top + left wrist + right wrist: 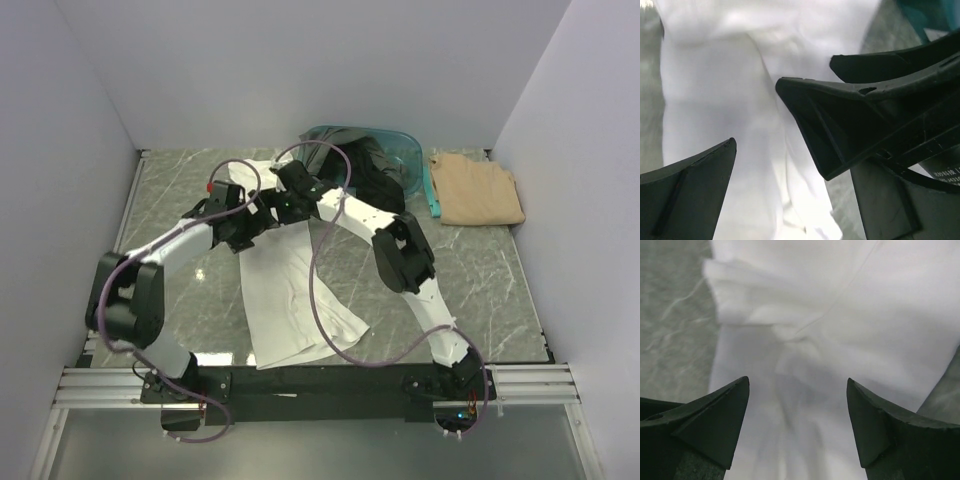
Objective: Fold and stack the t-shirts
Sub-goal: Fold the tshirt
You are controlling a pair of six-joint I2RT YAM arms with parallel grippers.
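Note:
A large white t-shirt [290,300] lies lengthwise along the middle of the grey marble table, bunched into folds near its far end [790,335]. Both grippers hover close together over that far end. My left gripper [248,228] [795,160] is open, with white cloth [715,90] and part of the right gripper showing between its fingers. My right gripper [284,204] [797,382] is open over a knot of folds and holds nothing. Its fingers [865,115] cross in front of the left gripper's right finger. Black and dark t-shirts [375,165] spill from the basket. A tan t-shirt [478,188] lies folded at the far right.
A teal plastic basket [418,150] stands at the back centre, against the wall. White walls close the table in on the left, back and right. Purple cables [318,270] loop from both arms over the shirt.

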